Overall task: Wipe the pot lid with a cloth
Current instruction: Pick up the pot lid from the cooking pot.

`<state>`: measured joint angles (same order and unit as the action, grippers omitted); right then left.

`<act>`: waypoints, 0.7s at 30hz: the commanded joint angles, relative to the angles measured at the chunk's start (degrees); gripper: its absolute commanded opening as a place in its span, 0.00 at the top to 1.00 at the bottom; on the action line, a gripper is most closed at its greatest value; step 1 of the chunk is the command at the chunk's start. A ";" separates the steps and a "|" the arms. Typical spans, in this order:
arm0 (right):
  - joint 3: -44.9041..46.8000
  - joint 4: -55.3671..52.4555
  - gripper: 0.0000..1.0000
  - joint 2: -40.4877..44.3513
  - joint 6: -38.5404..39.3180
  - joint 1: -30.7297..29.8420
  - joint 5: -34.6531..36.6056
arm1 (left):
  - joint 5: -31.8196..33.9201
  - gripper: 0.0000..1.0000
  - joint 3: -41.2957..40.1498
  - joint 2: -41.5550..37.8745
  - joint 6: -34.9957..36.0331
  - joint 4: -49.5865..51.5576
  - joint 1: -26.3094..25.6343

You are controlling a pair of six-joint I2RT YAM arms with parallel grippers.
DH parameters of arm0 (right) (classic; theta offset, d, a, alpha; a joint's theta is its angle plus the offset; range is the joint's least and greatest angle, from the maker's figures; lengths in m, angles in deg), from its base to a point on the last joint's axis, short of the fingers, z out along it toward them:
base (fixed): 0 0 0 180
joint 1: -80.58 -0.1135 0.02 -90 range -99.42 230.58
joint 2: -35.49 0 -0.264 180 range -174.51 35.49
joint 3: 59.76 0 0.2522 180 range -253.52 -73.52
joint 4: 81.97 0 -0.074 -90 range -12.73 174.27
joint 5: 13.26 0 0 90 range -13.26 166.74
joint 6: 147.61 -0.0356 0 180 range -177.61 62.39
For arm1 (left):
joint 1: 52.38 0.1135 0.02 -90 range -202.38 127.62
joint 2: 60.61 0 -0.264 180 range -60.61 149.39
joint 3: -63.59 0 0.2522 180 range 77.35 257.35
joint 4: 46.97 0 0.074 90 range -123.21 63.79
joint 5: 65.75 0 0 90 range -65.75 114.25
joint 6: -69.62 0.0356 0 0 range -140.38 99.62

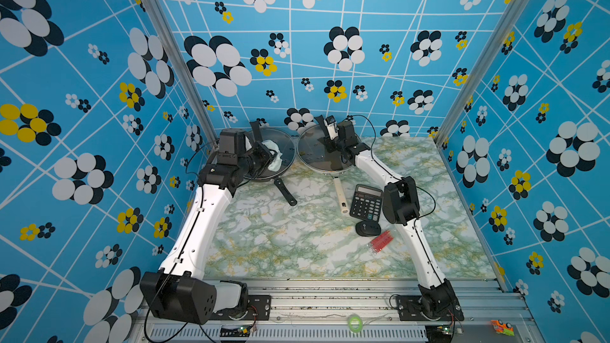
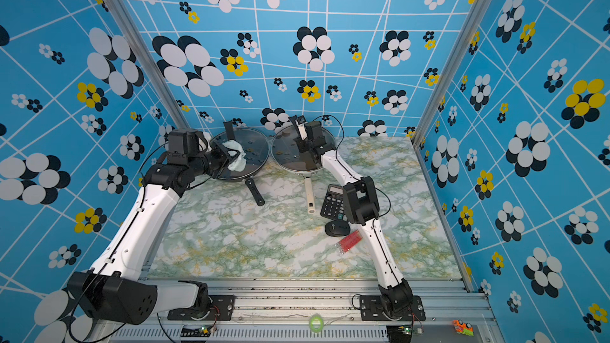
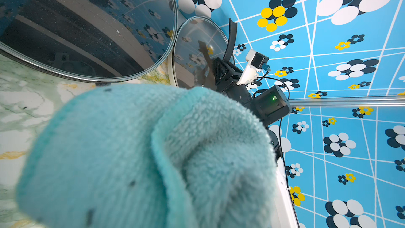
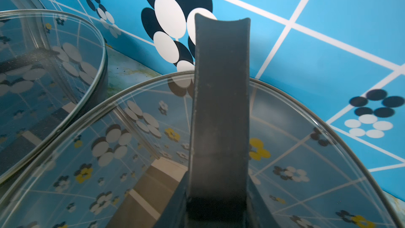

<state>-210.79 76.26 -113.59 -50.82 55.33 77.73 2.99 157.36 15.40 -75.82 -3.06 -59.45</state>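
A: As both top views show it, where does the cloth (image 1: pixel 276 155) (image 2: pixel 237 157) lie against the left gripper (image 1: pixel 264 156) (image 2: pixel 230 155)?

B: Right at its tip. The left gripper is pinched on one bunched end. The rest spills beyond the jaws over the middle of the pot lid (image 1: pixel 284 145) (image 2: pixel 255 146), a round glass lid on a dark pan at the back of the bench (image 1: pixel 297 242). Whether the fabric presses on the glass I cannot tell from up there.

A: How does the cloth look?

B: Pale mint, crumpled, folded on itself, small against the lid.

A: And the right gripper (image 1: pixel 330 148)?

B: It is over a second lid (image 1: pixel 310 151), just beside the first, at that lid's black arched handle (image 1: pixel 318 121). Whether it is clamped on the handle I cannot tell.

A: The left wrist view?

B: The cloth (image 3: pixel 142 156) fills the lower part, so close that it hides the fingers. It is fluffy terry pile, more turquoise here, with a rolled hem, a deep fold and a few small dark specks. Behind it is the pot lid (image 3: pixel 87 29), its glass mirroring the patterned walls.

A: The right wrist view?

B: The arched handle (image 4: pixel 219 106) stands up in the middle from the second lid (image 4: pixel 306 150). The pot lid (image 4: pixel 43 73) shows at one side, its rim close to the other's.
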 commanded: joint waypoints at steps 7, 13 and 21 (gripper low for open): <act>3.34 6.91 1.00 17.00 -1.29 -0.90 6.71 | -2.14 0.99 -5.91 -3.10 -0.46 -10.45 0.64; 4.92 0.98 1.00 23.11 -9.22 -0.85 5.29 | -4.47 1.00 -6.80 -1.94 0.20 -14.86 0.84; 5.29 -9.26 1.00 30.23 -23.02 -0.02 3.65 | -9.82 0.99 -4.01 5.33 -0.93 -23.10 0.92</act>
<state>-204.03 65.46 -89.35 -66.14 54.74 82.15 -3.45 151.41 17.74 -76.43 -20.89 -59.08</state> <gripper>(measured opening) 0.326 0.166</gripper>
